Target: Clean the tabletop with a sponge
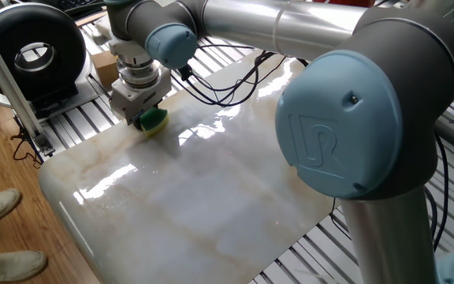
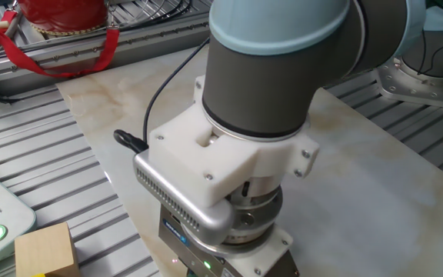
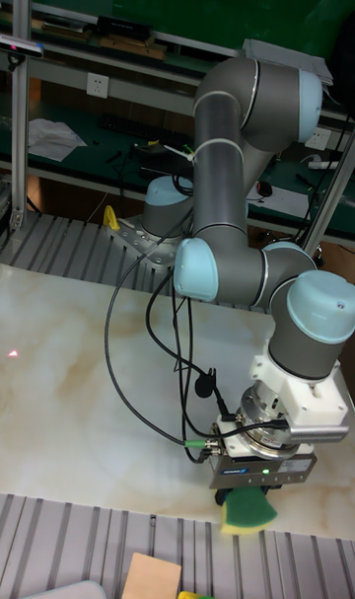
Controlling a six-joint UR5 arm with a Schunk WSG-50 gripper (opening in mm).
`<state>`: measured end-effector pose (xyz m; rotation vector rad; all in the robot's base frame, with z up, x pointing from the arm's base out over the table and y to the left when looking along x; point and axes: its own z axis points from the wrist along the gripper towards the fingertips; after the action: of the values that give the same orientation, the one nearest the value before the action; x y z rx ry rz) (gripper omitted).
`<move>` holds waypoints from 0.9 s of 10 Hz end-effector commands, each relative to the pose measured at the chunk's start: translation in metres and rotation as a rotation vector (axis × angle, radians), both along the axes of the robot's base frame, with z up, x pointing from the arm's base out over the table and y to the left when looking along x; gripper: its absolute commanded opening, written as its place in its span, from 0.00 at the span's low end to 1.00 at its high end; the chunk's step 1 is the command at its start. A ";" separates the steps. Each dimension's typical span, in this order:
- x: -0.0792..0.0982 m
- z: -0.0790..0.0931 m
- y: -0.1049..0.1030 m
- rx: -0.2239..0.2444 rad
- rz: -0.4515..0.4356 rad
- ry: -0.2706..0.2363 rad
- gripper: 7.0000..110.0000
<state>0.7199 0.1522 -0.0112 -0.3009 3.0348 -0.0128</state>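
Note:
The sponge [image 1: 153,121], green layer over yellow foam, is pressed on the tabletop [image 1: 195,197] near its far left edge. My gripper [image 1: 146,118] is shut on it from above. In the tall fixed view the sponge [image 3: 248,511] shows below the gripper [image 3: 254,497], close to the slab's [image 3: 79,402] front edge. In the other fixed view the wrist body fills the picture and hides the sponge; the marble slab [image 2: 375,177] and grey slats show around it.
Ribbed grey slats [image 1: 69,126] surround the slab. A wooden block [image 1: 105,66] stands behind the gripper, on the slats. A black round device [image 1: 31,49] sits at back left. A black cable [image 3: 128,362] trails over the slab.

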 end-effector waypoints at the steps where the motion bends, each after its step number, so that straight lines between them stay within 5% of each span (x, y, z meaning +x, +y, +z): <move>1: -0.002 0.001 0.007 0.012 -0.017 0.001 0.00; 9: -0.006 0.001 0.025 0.029 -0.033 0.002 0.00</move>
<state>0.7146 0.1717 -0.0113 -0.2663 3.0379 0.0080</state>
